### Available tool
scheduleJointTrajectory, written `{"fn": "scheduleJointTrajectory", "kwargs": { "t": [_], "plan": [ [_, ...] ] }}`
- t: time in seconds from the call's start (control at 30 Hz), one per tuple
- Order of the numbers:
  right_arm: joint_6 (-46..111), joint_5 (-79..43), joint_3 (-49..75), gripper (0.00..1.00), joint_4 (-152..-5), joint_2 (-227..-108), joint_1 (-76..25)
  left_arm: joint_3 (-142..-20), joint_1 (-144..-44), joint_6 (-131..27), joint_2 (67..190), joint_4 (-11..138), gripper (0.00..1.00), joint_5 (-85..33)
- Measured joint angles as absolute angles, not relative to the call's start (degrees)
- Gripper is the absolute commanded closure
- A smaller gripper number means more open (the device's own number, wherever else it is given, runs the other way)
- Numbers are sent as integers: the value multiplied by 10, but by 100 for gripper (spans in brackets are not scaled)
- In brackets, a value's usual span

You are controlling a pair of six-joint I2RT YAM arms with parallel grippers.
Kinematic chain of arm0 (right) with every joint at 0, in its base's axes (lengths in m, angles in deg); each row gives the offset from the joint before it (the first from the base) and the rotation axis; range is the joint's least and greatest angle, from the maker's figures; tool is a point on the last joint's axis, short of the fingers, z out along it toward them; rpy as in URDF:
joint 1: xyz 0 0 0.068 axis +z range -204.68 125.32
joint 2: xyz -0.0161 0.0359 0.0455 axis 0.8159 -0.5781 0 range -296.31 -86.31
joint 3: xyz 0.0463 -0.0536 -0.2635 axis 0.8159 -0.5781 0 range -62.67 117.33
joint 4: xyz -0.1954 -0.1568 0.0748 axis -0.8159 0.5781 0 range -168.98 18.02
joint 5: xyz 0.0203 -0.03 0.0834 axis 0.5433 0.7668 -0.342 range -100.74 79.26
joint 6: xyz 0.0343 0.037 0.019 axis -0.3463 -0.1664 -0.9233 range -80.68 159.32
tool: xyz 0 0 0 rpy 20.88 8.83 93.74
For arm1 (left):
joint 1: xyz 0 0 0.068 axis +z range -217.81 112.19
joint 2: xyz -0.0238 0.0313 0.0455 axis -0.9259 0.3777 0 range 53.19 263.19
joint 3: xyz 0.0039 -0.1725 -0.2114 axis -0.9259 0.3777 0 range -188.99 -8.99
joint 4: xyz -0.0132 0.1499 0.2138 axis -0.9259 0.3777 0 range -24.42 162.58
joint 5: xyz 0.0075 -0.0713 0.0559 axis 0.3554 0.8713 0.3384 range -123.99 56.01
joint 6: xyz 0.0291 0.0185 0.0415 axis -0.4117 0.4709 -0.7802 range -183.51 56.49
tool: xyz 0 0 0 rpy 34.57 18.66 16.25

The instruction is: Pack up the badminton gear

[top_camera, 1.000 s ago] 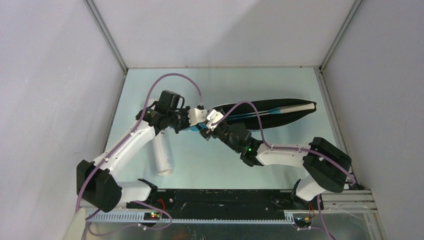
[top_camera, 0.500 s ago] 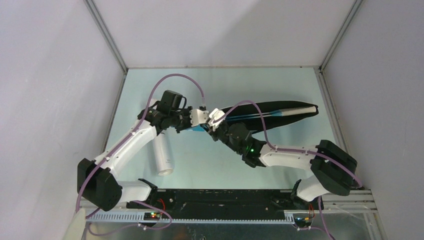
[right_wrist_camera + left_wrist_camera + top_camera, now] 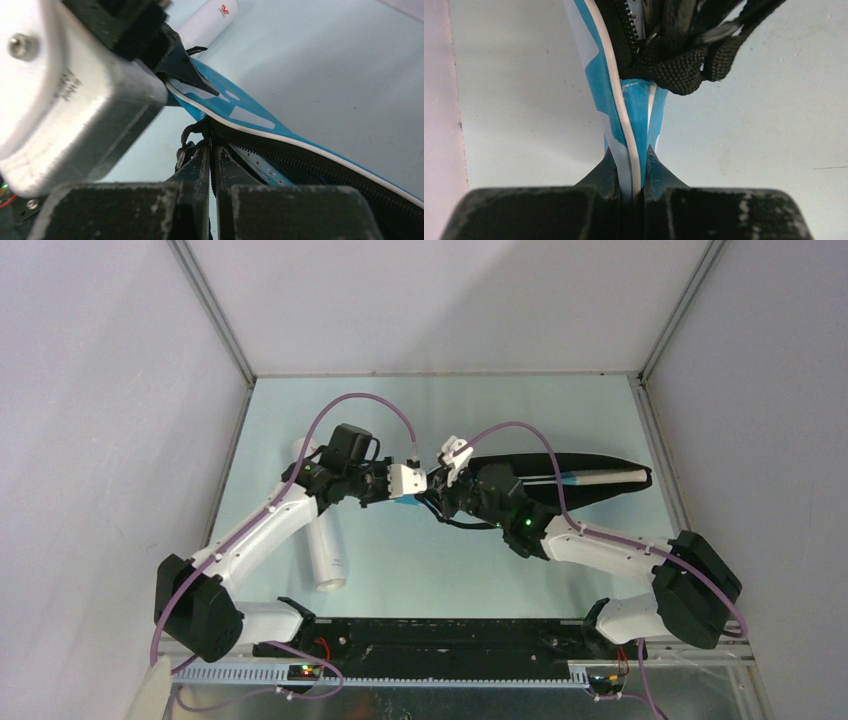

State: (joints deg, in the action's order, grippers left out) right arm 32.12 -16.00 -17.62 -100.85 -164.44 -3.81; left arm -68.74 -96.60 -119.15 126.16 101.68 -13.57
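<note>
Left claw, right claw meet at racket bag end; white tube beside left arm.

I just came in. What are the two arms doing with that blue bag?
Both arms work on the racket bag. The left end effector pinches its blue tip. The right end effector is shut on what looks like the zipper pull. A white racket handle shows inside the open bag. The white tube lies outside, on the table.

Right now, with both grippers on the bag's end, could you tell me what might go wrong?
The left gripper pinches only the thin blue tip of the bag, so it may slip under pull. The black strap bunches beside the zipper and may snag it. The white tube lies outside and could be zipped out.
</note>
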Motion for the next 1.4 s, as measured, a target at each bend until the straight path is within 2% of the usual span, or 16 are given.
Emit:
{"fn": "scheduleJointTrajectory", "kwargs": {
  "t": [0.3, 0.53, 1.07, 1.4],
  "plan": [
    [283, -241, -183, 100, -973, -1616, -89, -687, -964, -1197, 1261, 1011, 100, -134],
    [277, -244, -187, 100, -956, -1610, -99, -687, -952, -1208, 1261, 1017, 100, -132],
    [268, -135, -236, 100, -890, -1550, -132, -687, -918, -1230, 1259, 1026, 100, -128],
    [251, 1, -246, 100, -784, -1528, -178, -687, -884, -1246, 1246, 1041, 100, -141]
  ]
}}
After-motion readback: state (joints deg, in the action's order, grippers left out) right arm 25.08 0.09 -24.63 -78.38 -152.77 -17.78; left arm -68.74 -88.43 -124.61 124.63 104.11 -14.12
